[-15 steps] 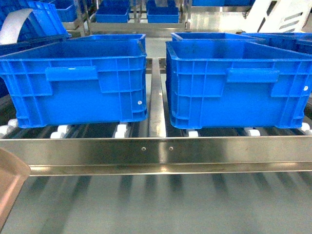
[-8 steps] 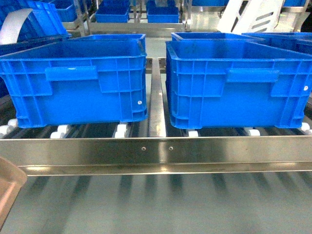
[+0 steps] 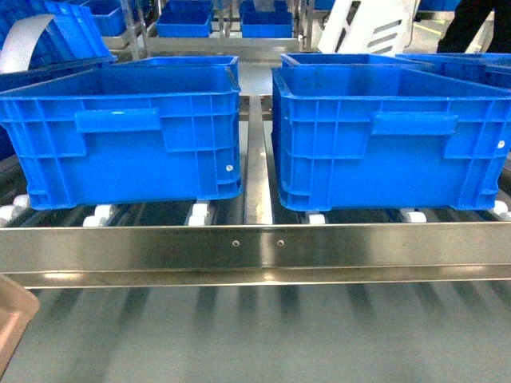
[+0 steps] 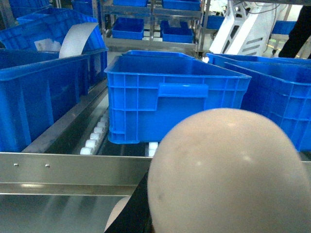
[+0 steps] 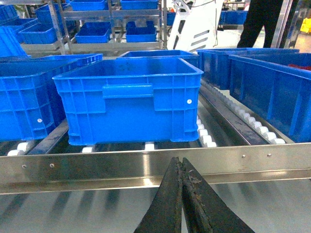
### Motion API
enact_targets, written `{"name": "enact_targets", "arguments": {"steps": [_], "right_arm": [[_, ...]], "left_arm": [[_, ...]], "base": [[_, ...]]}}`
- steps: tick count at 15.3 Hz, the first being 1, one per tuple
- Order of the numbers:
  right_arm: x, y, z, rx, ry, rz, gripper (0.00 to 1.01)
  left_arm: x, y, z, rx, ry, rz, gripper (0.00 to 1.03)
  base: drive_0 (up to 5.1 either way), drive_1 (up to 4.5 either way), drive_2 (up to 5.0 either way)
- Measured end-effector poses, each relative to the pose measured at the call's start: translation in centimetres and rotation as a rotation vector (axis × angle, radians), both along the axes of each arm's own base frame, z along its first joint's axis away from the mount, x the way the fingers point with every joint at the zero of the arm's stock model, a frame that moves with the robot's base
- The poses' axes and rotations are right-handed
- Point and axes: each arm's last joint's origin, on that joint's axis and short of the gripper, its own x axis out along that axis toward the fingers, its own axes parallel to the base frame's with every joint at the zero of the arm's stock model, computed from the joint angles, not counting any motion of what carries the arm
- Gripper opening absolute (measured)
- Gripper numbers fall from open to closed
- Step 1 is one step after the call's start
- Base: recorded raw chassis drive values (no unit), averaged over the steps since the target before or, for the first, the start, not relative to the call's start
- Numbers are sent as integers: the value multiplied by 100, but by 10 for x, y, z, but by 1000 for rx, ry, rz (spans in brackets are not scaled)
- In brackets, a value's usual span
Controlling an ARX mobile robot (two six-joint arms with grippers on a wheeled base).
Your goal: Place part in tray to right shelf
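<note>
A: We face the right shelf (image 3: 255, 249) square on, its broad steel front rail running across the head view with the two small screws at the middle. Behind the rail two large blue crates (image 3: 128, 136) sit side by side on the white rollers (image 3: 101, 214), which we judge is why they stand so straight: the tracks guide them.

B: And the tray (image 3: 12, 319)? In the head view we see only a beige corner of it at the lower left edge, low and in front of the rail.

A: The left wrist view fills in more. A big rounded cream surface takes up the lower right of that picture, just before the camera. We take it for the tray, carried on the left arm, but the left jaws themselves are hidden, so we cannot tell how they stand.

B: The right gripper (image 5: 182, 194)?

A: Its jaws are pressed together with nothing between them, pointing at the rail. We judge it is kept out of the way as a spare hand.

B: The part?

A: We cannot find it in any view. If it lies in the tray, the tray's own body hides it.
</note>
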Motion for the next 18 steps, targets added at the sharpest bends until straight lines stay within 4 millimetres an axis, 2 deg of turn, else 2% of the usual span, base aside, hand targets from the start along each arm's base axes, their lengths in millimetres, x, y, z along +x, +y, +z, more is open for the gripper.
{"name": "enact_targets", "arguments": {"steps": [4, 5, 7, 9, 14, 18], "right_arm": [[0, 0, 0, 0, 0, 0, 2], [0, 0, 0, 0, 0, 0, 6], [0, 0, 0, 0, 0, 0, 28], [0, 0, 0, 0, 0, 0, 57], [0, 0, 0, 0, 0, 0, 100], [0, 0, 0, 0, 0, 0, 98]], "left_arm": [[0, 0, 0, 1, -2, 0, 16], [0, 0, 0, 1, -2, 0, 16], [0, 0, 0, 1, -2, 0, 16], [0, 0, 0, 1, -2, 0, 16], [0, 0, 0, 1, -2, 0, 16], [0, 0, 0, 1, -2, 0, 16]], "base": [[0, 0, 0], [0, 0, 0], [0, 0, 0], [0, 0, 0], [0, 0, 0], [0, 0, 0]]}}
